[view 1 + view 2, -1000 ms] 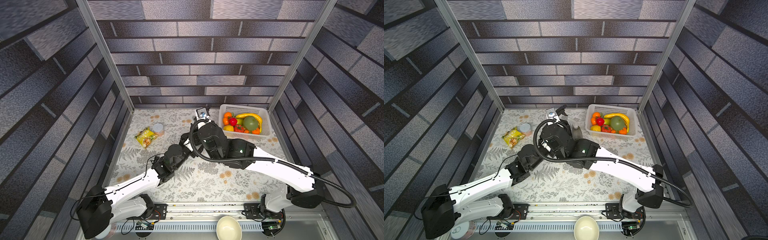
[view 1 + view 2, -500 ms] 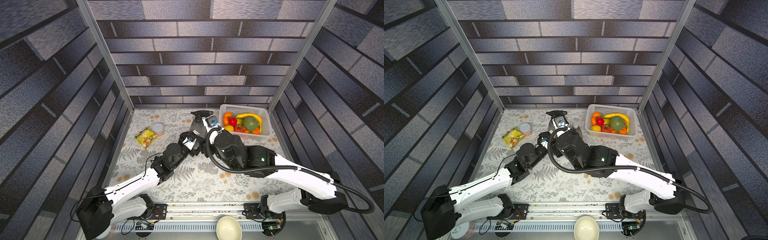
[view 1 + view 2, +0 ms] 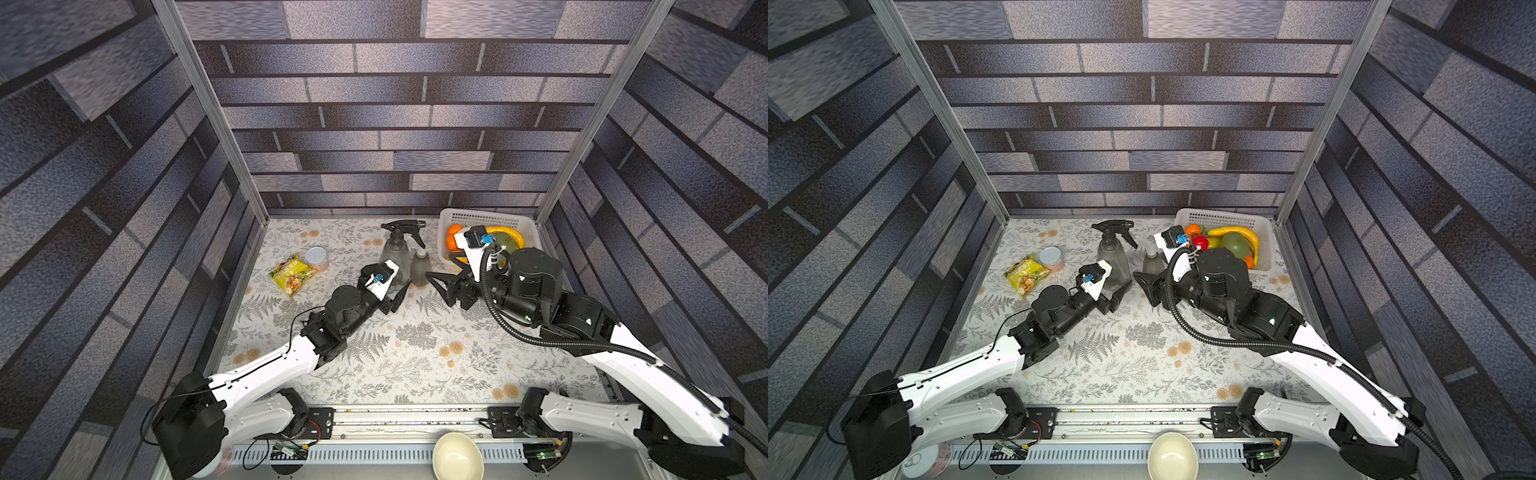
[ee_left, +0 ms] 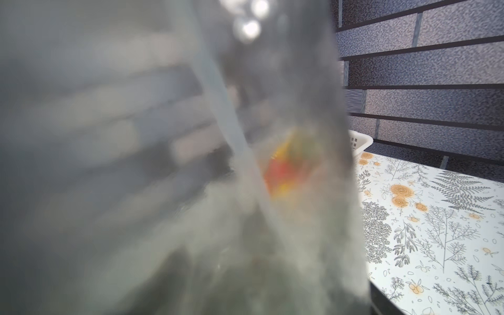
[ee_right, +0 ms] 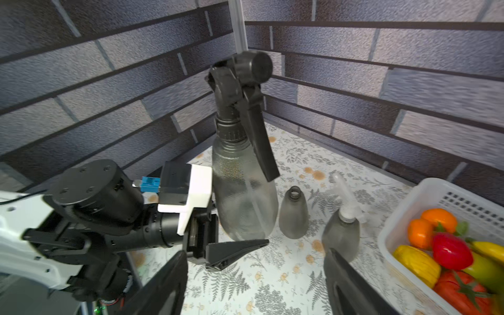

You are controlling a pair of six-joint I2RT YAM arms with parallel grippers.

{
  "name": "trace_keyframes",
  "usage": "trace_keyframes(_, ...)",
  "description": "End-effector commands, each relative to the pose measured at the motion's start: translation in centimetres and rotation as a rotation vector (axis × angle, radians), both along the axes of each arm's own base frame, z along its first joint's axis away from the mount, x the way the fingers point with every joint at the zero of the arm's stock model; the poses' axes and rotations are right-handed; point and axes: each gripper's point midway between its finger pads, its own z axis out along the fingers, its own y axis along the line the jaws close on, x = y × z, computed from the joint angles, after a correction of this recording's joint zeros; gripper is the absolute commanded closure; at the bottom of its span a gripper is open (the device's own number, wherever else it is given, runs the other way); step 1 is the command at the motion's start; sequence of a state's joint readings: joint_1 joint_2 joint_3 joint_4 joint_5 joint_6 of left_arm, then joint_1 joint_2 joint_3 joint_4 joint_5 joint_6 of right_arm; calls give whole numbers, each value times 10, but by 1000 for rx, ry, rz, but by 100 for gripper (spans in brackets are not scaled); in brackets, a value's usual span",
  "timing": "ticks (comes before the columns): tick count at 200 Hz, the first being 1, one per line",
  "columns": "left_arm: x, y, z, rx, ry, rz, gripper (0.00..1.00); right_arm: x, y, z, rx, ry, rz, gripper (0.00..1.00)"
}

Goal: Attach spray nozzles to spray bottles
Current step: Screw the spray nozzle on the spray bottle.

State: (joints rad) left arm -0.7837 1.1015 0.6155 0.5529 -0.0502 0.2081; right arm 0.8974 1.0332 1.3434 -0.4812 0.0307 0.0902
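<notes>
White slotted basket [image 3: 490, 215] in the far right corner of the floral surface [image 3: 415, 361], holding a banana [image 3: 1235, 232], tomato [image 3: 1200, 241], oranges [image 3: 1192, 229] and a green fruit [image 3: 1235, 246]. Yellow snack packet [image 3: 291, 276] far left, silver-lidded can [image 3: 316, 257] just beside it. Cream bowl [image 3: 457, 459] on the front ledge. Brick-pattern walls [image 3: 374, 124].

big bottle [image 5: 240, 196]: smoky translucent plastic, faintly frosted skin, pale tube showing through. black nozzle [image 5: 240, 81]: matt plastic, ribbed collar. two smaller bottles [image 5: 293, 215]: same grey plastic, one with a milky translucent white nozzle [image 5: 346, 201]. basket [image 5: 463, 201]: white perforated plastic, slight sheen. fruit [image 5: 450, 251]: glossy. desk [image 3: 415, 365]: smooth floral-print covering. can [image 3: 316, 253]: shiny metal lid. snack packet [image 3: 291, 276]: glossy film. frame posts [image 3: 213, 112]: bare metal. walls [image 3: 374, 83]: grainy brick print.
</notes>
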Motion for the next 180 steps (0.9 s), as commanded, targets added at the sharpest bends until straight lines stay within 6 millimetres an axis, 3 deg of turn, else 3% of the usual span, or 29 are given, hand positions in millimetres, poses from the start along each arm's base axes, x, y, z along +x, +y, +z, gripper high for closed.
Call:
trace_keyframes(1,-11,-2,14,-49,3,-63,24,-11,21,35,96,-78,204,19)
trace_keyframes(55,-23,-6,16,-60,13,-124,24,12,53,53,127,-55,298,27)
trace_keyframes(98,-25,-7,17,-63,13,-135,24,24,73,50,137,-6,336,36)
trace_keyframes(180,-23,-7,19,-64,6,-127,24,31,78,38,131,37,319,66)
